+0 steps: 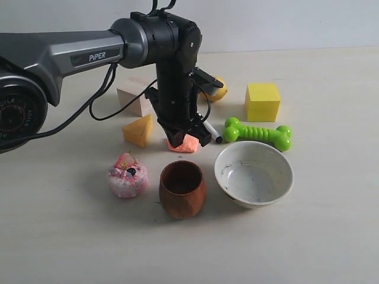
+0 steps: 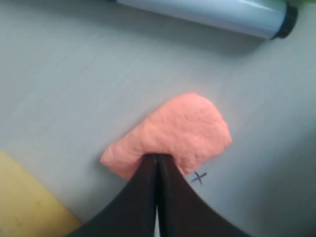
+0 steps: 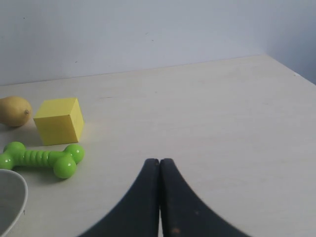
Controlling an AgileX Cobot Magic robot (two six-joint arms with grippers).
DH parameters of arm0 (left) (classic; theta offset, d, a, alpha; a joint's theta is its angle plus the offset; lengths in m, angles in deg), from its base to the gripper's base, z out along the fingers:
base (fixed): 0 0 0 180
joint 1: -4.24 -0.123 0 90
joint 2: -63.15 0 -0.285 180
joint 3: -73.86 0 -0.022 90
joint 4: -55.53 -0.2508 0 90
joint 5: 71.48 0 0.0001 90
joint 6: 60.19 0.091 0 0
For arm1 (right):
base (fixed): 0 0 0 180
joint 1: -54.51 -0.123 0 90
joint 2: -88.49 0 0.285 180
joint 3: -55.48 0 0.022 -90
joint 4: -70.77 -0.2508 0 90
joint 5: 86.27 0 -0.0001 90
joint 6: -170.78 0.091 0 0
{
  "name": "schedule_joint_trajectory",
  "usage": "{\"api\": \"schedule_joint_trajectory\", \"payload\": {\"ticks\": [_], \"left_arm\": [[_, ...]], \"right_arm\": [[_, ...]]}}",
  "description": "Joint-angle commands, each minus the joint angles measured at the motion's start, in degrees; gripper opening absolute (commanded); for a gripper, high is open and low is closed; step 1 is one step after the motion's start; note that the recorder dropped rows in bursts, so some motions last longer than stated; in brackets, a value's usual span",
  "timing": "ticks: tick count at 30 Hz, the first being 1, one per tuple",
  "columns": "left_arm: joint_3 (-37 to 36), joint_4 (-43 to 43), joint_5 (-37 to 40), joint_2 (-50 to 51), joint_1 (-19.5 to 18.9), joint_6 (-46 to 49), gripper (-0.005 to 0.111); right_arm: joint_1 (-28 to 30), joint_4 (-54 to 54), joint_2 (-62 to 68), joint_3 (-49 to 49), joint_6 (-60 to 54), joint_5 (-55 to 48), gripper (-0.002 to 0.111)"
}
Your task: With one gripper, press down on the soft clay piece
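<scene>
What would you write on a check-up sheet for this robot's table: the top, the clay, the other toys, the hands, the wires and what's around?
Surface: pale table, with a small pen cross beside the clay.
Job's things: soft clay piece, lying flat on the table.
Clutter: orange wedge, wooden block, lemon, yellow cube, green bone toy, marker, white bowl, brown cup, pink cake toy.
Hands: left hand shut, tips at the clay's edge; right hand shut, over bare table.
Cables: black cable loops down toward the table.
Surroundings: plain pale wall; nothing else seen.
</scene>
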Motion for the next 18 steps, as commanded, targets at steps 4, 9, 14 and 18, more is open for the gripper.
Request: {"api": "schedule_joint_trajectory", "payload": {"ticks": [4, 9, 14, 18], "left_arm": [[-1.6, 1.5, -1.7, 6.4, 0.0, 0.1, 0.000], [-1.6, 2.7, -1.7, 7.1, 0.0, 0.1, 0.000], [-1.6, 4.9, -2.0, 8.8, 0.0, 1.3, 0.000], [-1.6, 5.0, -2.0, 9.8, 0.0, 1.3, 0.000]], "right_arm": [[0.4, 0.0, -0.3, -0.2, -0.2, 0.2, 0.000], [0.4, 0.0, -0.3, -0.2, -0.2, 0.2, 0.000], [0.4, 0.0, -0.3, -0.2, -0.2, 0.2, 0.000], [0.4, 0.0, -0.3, -0.2, -0.2, 0.2, 0.000]]}}
